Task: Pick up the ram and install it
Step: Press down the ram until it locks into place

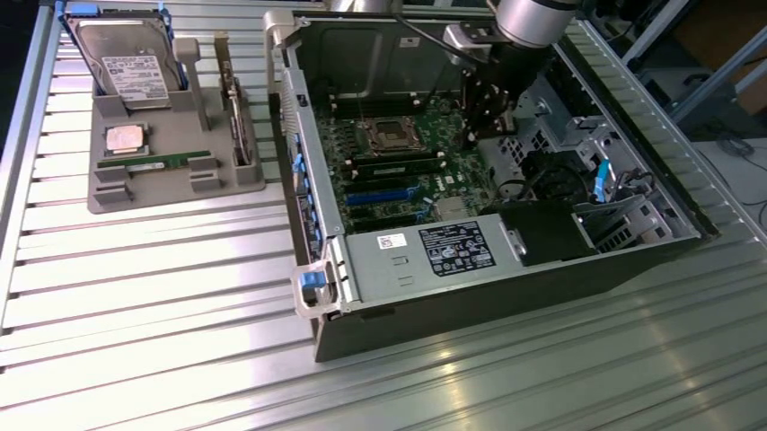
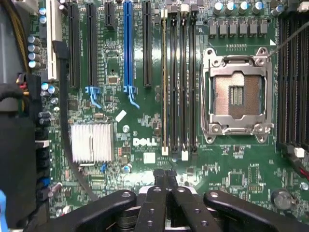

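The ram (image 1: pixel 153 164), a narrow green stick with a white sticker, lies in a slot of the grey holder (image 1: pixel 114 193) at the exterior view's left, outside the computer case. My gripper (image 1: pixel 488 127) hangs inside the open case (image 1: pixel 480 296), over the motherboard and far from the ram. In the wrist view the gripper (image 2: pixel 165 175) is shut, its two black fingers (image 2: pixel 159 181) pressed together with nothing between them. Beyond the fingertips lie the long black memory slots (image 2: pixel 183 82) and the open, empty processor socket (image 2: pixel 236 94).
The grey holder also carries a hard drive (image 1: pixel 126 58), a square silver processor chip (image 1: pixel 125 138) and an upright expansion card (image 1: pixel 240 117). Inside the case are a power supply (image 1: pixel 444 251), a silver heatsink (image 2: pixel 91 142), expansion slots (image 2: pixel 128 43) and cables (image 2: pixel 67 145).
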Controlling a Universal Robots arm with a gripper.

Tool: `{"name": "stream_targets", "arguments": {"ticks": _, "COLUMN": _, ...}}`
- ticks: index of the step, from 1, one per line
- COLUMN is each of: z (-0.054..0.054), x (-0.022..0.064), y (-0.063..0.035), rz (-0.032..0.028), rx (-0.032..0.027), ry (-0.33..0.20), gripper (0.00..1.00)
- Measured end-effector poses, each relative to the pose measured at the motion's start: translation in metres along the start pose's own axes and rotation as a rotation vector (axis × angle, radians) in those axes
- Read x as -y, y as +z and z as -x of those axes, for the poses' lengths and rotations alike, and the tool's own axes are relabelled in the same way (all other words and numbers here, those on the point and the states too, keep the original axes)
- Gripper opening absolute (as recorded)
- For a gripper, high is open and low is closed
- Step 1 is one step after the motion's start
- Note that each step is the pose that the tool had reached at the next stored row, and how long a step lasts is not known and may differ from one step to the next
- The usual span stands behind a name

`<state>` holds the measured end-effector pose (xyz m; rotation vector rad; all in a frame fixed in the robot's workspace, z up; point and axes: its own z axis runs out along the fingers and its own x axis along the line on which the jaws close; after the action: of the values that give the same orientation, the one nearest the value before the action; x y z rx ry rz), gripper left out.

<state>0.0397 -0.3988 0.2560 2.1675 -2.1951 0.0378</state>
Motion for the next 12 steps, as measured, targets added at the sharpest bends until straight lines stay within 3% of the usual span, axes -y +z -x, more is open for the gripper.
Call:
{"name": "stream_targets", "arguments": {"ticks": 2, "z": 0.000, "x": 0.0076, "y": -0.0067, "rz": 0.0000, "rx": 0.0004, "ry": 0.000, "gripper": 0.11}}
{"name": "stream_targets", "arguments": {"ticks": 12, "z": -0.002, "x": 0.0182, "y": -0.0385, "rz": 0.0000, "rx": 0.0030, "ry": 0.000, "gripper": 0.11}}
